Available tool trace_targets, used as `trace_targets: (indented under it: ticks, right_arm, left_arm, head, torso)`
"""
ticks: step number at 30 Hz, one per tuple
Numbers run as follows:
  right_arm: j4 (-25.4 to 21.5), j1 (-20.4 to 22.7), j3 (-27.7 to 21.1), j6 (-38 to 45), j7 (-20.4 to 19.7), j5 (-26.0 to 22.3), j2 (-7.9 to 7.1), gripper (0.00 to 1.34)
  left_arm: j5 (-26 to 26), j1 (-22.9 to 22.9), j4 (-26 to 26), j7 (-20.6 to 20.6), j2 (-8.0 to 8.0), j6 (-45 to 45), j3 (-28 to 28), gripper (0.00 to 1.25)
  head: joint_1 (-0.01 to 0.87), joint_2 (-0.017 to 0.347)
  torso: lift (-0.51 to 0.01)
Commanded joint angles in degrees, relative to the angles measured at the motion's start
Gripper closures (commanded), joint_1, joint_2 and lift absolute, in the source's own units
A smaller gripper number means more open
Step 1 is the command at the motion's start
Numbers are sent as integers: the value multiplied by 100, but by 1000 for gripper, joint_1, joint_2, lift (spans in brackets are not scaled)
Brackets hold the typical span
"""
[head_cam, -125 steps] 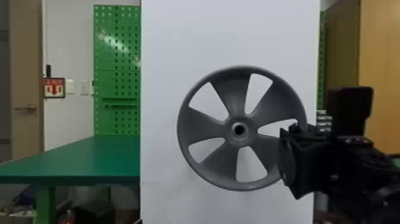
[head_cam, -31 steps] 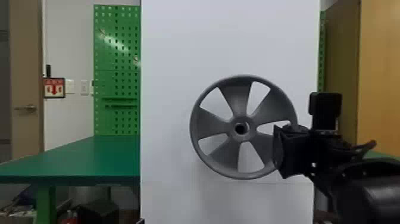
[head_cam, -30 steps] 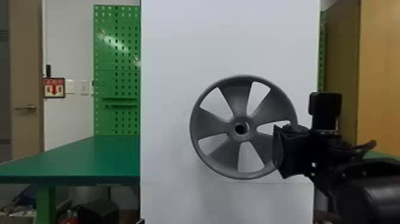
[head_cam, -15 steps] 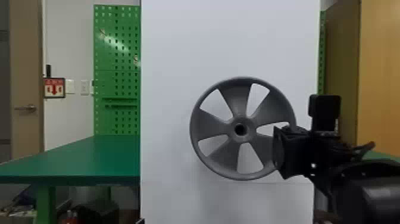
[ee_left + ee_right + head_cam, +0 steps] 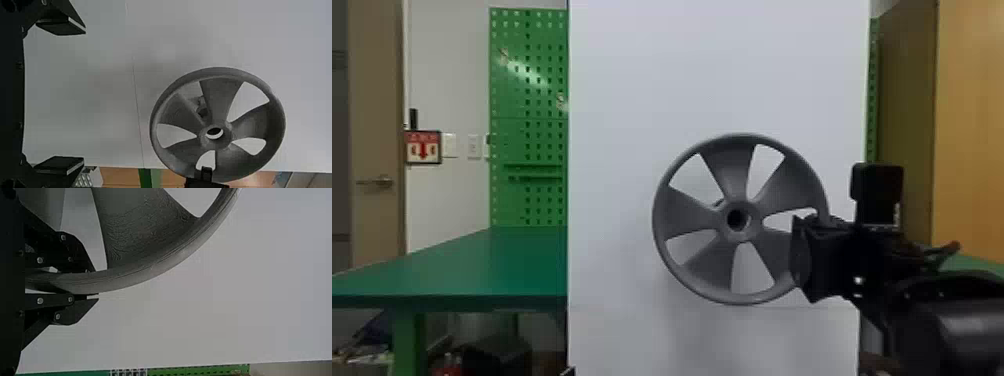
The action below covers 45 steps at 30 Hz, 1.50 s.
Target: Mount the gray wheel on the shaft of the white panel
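Observation:
The right gripper (image 5: 802, 255) is at the right side of the gray wheel (image 5: 684, 212), holding it upright before the white panel (image 5: 632, 90). In the right wrist view the right gripper (image 5: 94, 283) is shut on the rim of the wheel (image 5: 156, 264). Through a spoke opening beside the hub, the left wrist view gives a partial look at a gray part, apparently the shaft (image 5: 202, 109); the hole of the wheel (image 5: 221, 98) is offset from it, with white behind. The left gripper (image 5: 83, 96) stands open and holds nothing.
A green table (image 5: 482, 270) stands left of the panel, with a green pegboard (image 5: 527, 120) behind it. Wooden cabinet doors (image 5: 969, 130) rise at the far right, behind the right arm. Items lie on the floor under the table.
Compared with about four seconds ago, the right arm has carried the wheel farther from the head camera, toward the panel, and it looks smaller. Over the last second it has barely shifted.

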Motion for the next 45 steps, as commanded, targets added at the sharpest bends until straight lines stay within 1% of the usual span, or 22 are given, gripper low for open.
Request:
trace_targets:
  ticks: [1,10,18,31,37,45]
  right_arm:
    - [69,-20,-1,-84,67,17,-7,1184]
    - [192,-64,-18,-180,234,17,1,1184]
    - [253,-81,-62,-251,261,8,-7,1184]
    - [517,-160,-97,-418,419,-63,-16,1184]
    - [570,-222,-71,-426,437,-115,28,1184]
    - [763,-274,-133,-426,437,-256,54,1184]
  left_arm:
    - [0,-7,0,-2,0,0,-4,117]
    - [0,-16,0,-2,0,0,-4,117]
    - [0,-16,0,-2,0,0,-13,117]
    - [0,-16,0,-2,0,0,-13,117]
    - [0,-16,0,-2,0,0,-13,117]
    - [0,-16,0,-2,9,0,-13,117]
  head:
    - [38,40]
    - [38,40]
    - [38,40]
    - [38,40]
    - [38,40]
    - [38,40]
  torso:
    - [-487]
    - [-487]
    - [-487]
    - [-487]
    - [-487]
    - [-487]
